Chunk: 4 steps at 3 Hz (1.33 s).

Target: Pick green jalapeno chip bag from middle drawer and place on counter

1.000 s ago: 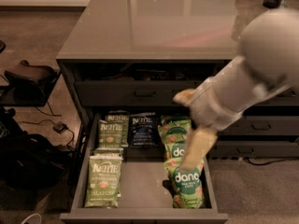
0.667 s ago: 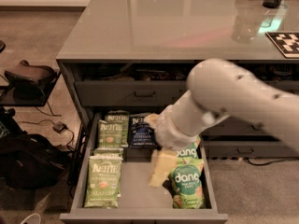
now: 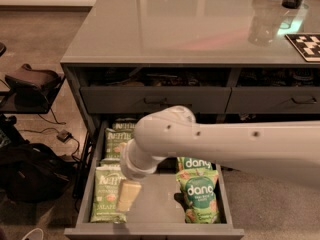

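Note:
The middle drawer (image 3: 150, 231) is pulled open below the grey counter (image 3: 185, 29). A green jalapeno chip bag (image 3: 103, 200) lies flat at its front left, and a second green bag (image 3: 119, 140) lies behind it. My white arm reaches in from the right across the drawer. My gripper (image 3: 128, 196) hangs low over the drawer floor, right at the front green bag's right edge. I cannot tell whether it touches the bag. The dark bag at the drawer's back middle is hidden behind my arm.
Two green "dang" bags (image 3: 201, 198) lie at the drawer's right side. The upper drawers (image 3: 150, 100) are shut. A dark cup (image 3: 263, 26) and a checkered tag (image 3: 306, 45) sit on the counter's far right. A black bag (image 3: 30, 176) and cables lie on the floor at left.
My arm has swung from the right of the drawer, over the dang bags, leftward and down. The gripper now sits beside the front left green bag.

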{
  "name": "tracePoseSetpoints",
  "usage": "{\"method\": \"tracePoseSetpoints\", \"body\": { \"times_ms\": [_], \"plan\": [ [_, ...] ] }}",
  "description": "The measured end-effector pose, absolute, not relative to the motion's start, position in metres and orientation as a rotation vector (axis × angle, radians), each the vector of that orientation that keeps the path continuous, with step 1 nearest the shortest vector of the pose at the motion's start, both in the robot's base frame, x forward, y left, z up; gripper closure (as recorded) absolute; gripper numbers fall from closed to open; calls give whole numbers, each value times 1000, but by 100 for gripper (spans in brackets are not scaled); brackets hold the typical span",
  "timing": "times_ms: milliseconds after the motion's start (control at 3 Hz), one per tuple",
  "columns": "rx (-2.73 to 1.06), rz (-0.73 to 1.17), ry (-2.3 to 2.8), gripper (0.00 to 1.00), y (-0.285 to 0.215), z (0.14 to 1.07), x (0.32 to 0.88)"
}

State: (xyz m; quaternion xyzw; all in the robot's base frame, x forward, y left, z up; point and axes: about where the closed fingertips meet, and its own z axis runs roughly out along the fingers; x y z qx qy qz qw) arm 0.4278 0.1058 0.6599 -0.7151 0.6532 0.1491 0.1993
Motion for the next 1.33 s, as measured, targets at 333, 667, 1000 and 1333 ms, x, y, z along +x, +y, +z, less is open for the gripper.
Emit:
{"method": "tracePoseSetpoints", "body": {
  "times_ms": [333,667,1000,1333],
  "plan": [
    [-1930,334,1788,0,163,617,482],
    [-1838,410,1860,0,196,593,520],
    [-1827,422,1863,0,200,591,525],
    [-1794,407,1899,0,197,585,518]
  ]
}}
